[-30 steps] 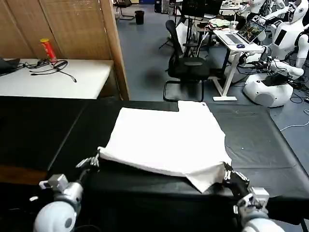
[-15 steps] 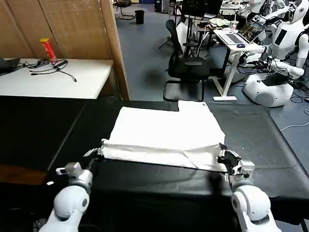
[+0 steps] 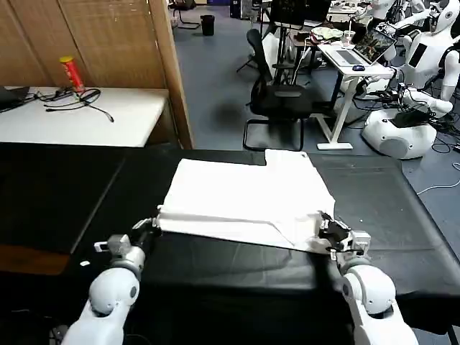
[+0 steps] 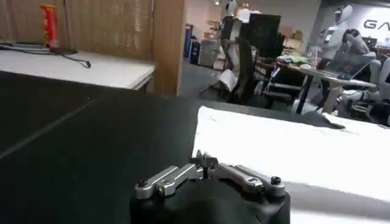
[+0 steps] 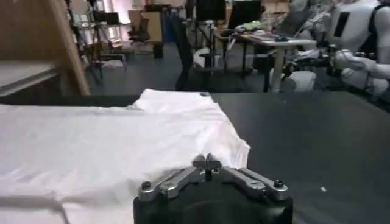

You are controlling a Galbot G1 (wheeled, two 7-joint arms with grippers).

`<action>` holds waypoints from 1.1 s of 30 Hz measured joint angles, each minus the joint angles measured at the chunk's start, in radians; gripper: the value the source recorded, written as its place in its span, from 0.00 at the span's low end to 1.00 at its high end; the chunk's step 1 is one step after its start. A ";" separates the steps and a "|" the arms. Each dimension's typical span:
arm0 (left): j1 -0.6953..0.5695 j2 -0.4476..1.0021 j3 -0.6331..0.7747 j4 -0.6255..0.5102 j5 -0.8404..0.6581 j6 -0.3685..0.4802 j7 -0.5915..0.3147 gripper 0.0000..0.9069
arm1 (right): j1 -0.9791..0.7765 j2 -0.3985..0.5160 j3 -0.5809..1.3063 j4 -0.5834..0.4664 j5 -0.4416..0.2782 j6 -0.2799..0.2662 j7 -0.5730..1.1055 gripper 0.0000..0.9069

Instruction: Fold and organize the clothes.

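The clothes are one white T-shirt (image 3: 244, 190) lying plain side up on the black table covering (image 3: 65, 194). Its near edge is lifted and doubled over toward the far side. My left gripper (image 3: 152, 223) is shut on the near left corner of that edge. My right gripper (image 3: 325, 228) is shut on the near right corner. In the left wrist view the closed fingertips (image 4: 204, 161) pinch the T-shirt (image 4: 292, 146) at its corner. In the right wrist view the gripper (image 5: 207, 162) is shut on the T-shirt (image 5: 109, 140), with one sleeve (image 5: 183, 100) spread out beyond it.
A white side table (image 3: 108, 118) at the back left holds a red can (image 3: 70, 73) and cables. A wooden screen (image 3: 108, 36) stands behind it. A black office chair (image 3: 277, 97) and a desk with a laptop (image 3: 363, 54) lie beyond the table's far edge.
Both grippers have moved away from me, carrying the shirt's near edge farther over the shirt. The hanging fold at the right has flattened.
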 joint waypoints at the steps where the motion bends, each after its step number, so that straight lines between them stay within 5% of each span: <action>1: 0.004 0.001 -0.003 -0.003 0.001 0.001 -0.001 0.97 | -0.015 -0.010 0.006 0.013 0.000 -0.008 0.001 0.97; 13: 0.088 0.034 -0.050 -0.056 -0.048 0.083 0.013 0.97 | -0.216 -0.044 0.053 0.124 -0.001 -0.058 -0.005 0.97; 19: 0.102 0.048 -0.059 -0.046 -0.084 0.099 0.028 0.97 | -0.242 -0.037 0.051 0.112 -0.002 -0.041 -0.006 0.74; 20: 0.103 0.049 -0.059 -0.045 -0.084 0.099 0.030 0.85 | -0.243 -0.036 0.051 0.110 -0.003 -0.036 -0.008 0.72; 24: 0.106 0.052 -0.059 -0.043 -0.082 0.102 0.037 0.01 | -0.248 -0.033 0.047 0.109 -0.008 -0.029 -0.012 0.17; 26: 0.107 0.056 -0.059 -0.044 -0.080 0.102 0.042 0.00 | -0.249 -0.032 0.046 0.108 -0.016 -0.027 -0.014 0.08; 33: 0.112 0.062 -0.055 -0.048 -0.059 0.108 0.042 0.00 | -0.265 -0.041 0.044 0.126 -0.020 -0.043 -0.003 0.04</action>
